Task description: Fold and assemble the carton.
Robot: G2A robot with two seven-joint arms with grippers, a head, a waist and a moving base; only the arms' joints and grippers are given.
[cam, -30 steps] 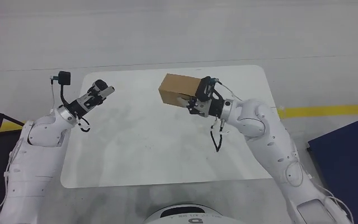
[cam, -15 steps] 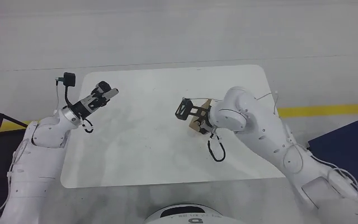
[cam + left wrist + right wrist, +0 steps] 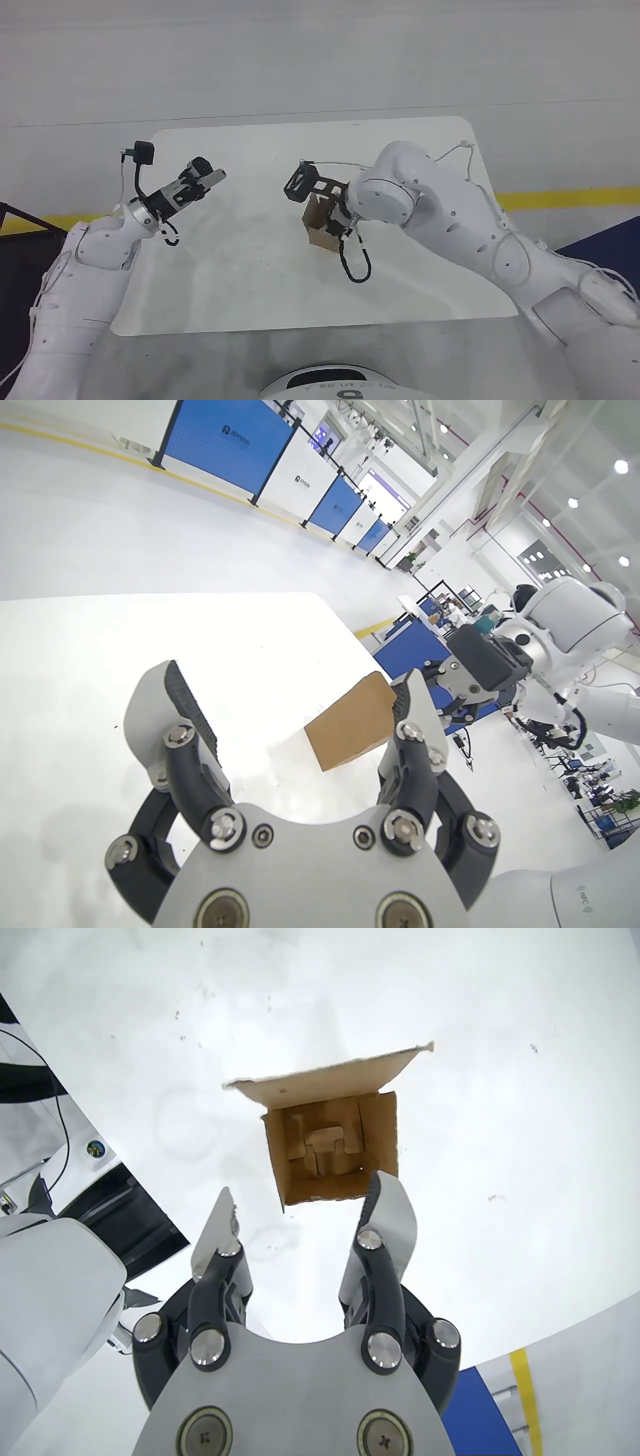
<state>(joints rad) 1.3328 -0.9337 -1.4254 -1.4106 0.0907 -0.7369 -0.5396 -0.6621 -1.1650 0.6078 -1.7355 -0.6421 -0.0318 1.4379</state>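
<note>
The brown carton [image 3: 320, 228] stands on the white table [image 3: 250, 280] near its middle. In the right wrist view its top is open: one flap [image 3: 330, 1075] is folded back and the interlocked bottom flaps show inside the carton [image 3: 330, 1153]. My right gripper [image 3: 333, 208] hangs open just above it, and one fingertip [image 3: 382, 1188] overlaps a corner of the rim. My left gripper [image 3: 207, 180] is open and holds nothing, well to the left of the carton and pointing past it. From the left wrist, the carton [image 3: 350, 725] shows between the spread fingers of my left gripper [image 3: 290, 680].
The table's near half and left side are bare white surface. A yellow floor line [image 3: 570, 197] runs past the table's right edge. Blue partition panels [image 3: 225, 450] stand far off in the hall.
The right arm brought the carton from the table's far side down toward the middle, turned it open side up, and its fingers now stand apart. My left gripper moved slightly toward the centre.
</note>
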